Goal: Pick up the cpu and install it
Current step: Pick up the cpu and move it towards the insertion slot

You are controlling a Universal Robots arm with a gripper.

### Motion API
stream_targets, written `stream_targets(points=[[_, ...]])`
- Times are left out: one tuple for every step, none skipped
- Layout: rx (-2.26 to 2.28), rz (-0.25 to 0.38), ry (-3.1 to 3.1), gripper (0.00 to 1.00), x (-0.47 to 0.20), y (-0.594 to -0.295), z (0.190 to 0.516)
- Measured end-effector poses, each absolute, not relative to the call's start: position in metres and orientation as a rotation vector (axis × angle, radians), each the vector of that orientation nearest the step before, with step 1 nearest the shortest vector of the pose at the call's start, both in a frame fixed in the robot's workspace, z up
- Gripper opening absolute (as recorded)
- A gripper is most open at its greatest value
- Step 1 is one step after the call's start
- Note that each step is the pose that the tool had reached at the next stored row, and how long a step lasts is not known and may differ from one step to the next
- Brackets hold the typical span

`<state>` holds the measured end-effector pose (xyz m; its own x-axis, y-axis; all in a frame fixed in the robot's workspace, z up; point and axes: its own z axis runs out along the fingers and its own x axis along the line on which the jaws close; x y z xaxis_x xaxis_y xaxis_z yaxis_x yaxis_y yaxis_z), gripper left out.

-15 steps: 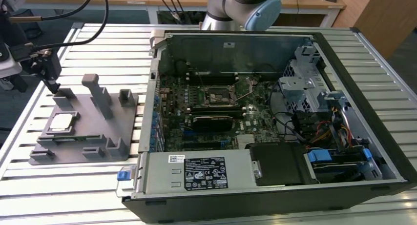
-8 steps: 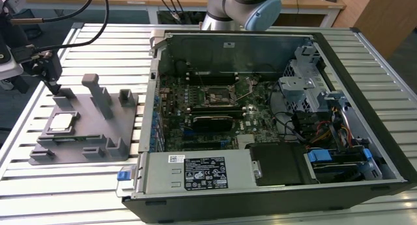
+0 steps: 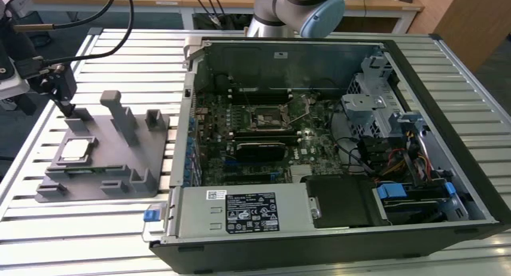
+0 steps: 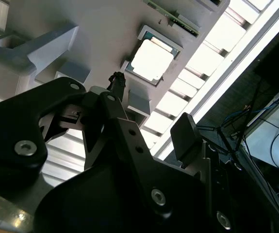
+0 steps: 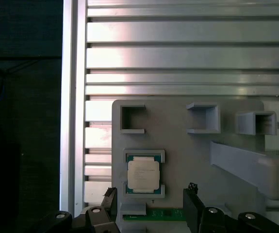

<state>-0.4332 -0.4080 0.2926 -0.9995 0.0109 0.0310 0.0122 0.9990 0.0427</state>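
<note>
**Gripper part open over the seated cpu**

The gripper [image 5: 151,204] is part open, with nothing grasped, above the grey holder tray [image 5: 178,141]. The cpu [image 5: 143,175] is seated flat in a tray recess, untouched. The tray is set on the slatted counter [image 3: 96,228], beside the open computer case [image 3: 415,60].

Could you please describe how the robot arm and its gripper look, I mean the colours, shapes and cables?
The arm is silver-grey tubing with a round light-blue joint cap. The gripper is matt black, built from angular plates fastened with silver screws, and it ends in two slim black fingers. In the exterior view, black cables run to it.
</note>
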Motion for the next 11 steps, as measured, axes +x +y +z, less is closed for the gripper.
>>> stream_targets(points=[[-0.018, -0.067, -3.110, 0.65, -0.4332, -0.4081, 0.2924], [-0.018, -0.067, -3.110, 0.65, -0.4332, -0.4081, 0.2922], [-0.018, -0.067, -3.110, 0.65, -0.4332, -0.4081, 0.2920], [-0.018, -0.067, -3.110, 0.65, -0.4332, -0.4081, 0.2917], [-0.018, -0.067, -3.110, 0.65, -0.4332, -0.4081, 0.2915], [-0.018, -0.067, -3.110, 0.65, -0.4332, -0.4081, 0.2913], [-0.018, -0.067, -3.110, 0.65, -0.4332, -0.4081, 0.2910], [-0.018, -0.067, -3.110, 0.65, -0.4332, -0.4081, 0.2908], [-0.018, -0.067, -3.110, 0.65, -0.4332, -0.4081, 0.2906], [-0.018, -0.067, -3.110, 0.65, -0.4332, -0.4081, 0.2902], [-0.018, -0.067, -3.110, 0.65, -0.4332, -0.4081, 0.2899]])
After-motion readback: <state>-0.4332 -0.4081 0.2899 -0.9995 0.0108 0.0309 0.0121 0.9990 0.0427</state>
